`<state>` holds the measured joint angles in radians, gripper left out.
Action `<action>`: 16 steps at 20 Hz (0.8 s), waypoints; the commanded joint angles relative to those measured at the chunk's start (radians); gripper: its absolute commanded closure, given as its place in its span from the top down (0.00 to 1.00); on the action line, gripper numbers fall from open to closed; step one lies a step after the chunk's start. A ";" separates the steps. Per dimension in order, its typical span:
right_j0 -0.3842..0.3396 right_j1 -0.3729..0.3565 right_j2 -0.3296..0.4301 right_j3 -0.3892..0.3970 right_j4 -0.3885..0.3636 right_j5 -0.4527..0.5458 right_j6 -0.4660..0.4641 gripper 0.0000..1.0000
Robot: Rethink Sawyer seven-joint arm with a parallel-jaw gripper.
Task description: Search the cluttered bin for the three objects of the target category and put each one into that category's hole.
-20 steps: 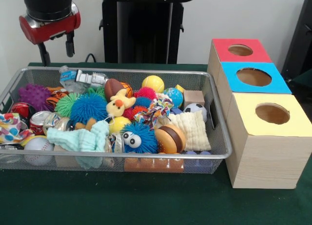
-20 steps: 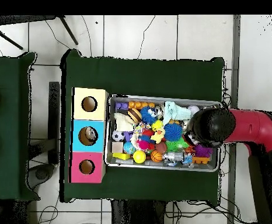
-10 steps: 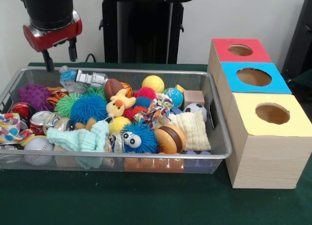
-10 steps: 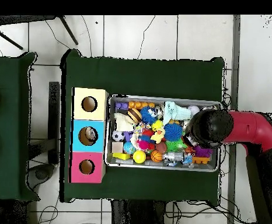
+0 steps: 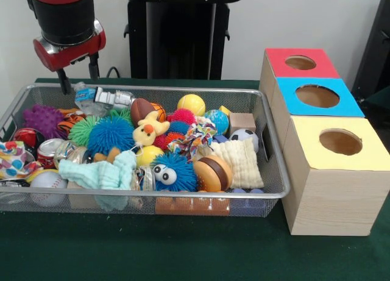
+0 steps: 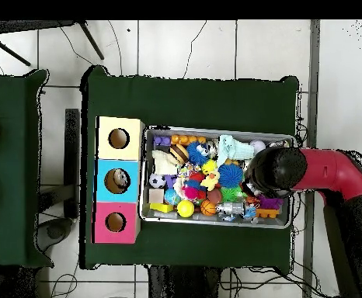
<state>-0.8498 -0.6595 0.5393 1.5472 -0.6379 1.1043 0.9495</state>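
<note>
My gripper [image 5: 79, 74] hangs open with nothing between its fingers, above the left end of the wire mesh bin [image 5: 268, 141]. Behind it lie a crushed water bottle [image 5: 100, 98] and a purple spiky ball [image 5: 41, 118]. The bin is heaped with toys: a blue koosh ball [image 5: 111, 135], a yellow ball [image 5: 191, 103], a brown football [image 5: 142, 108], a soccer ball [image 5: 244, 135], a plush duck [image 5: 146, 132], a toy burger [image 5: 213, 173], a baseball [image 5: 47, 182] and a red can [image 5: 49, 151]. In the overhead view the arm's head [image 6: 274, 171] hides the gripper.
Three wooden boxes with round holes stand beside the bin: red-topped [image 5: 285, 69], blue-topped [image 5: 289, 103] and yellow-topped [image 5: 304, 156]. From overhead something pale shows inside the blue box's hole [image 6: 116, 181]. Green cloth covers the table [image 5: 183, 250].
The gripper has shifted a little to the right and downward, closer to the bin. The toys have not moved.
</note>
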 commanded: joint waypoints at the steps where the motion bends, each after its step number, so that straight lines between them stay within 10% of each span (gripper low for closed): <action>1: 0.001 0.041 0.049 -0.011 -0.080 0.016 -0.265 1.00; 16: -0.001 0.080 0.050 -0.017 -0.076 0.040 -0.250 1.00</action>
<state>-0.8498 -0.6360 0.5393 1.5466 -0.6733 1.1043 0.9495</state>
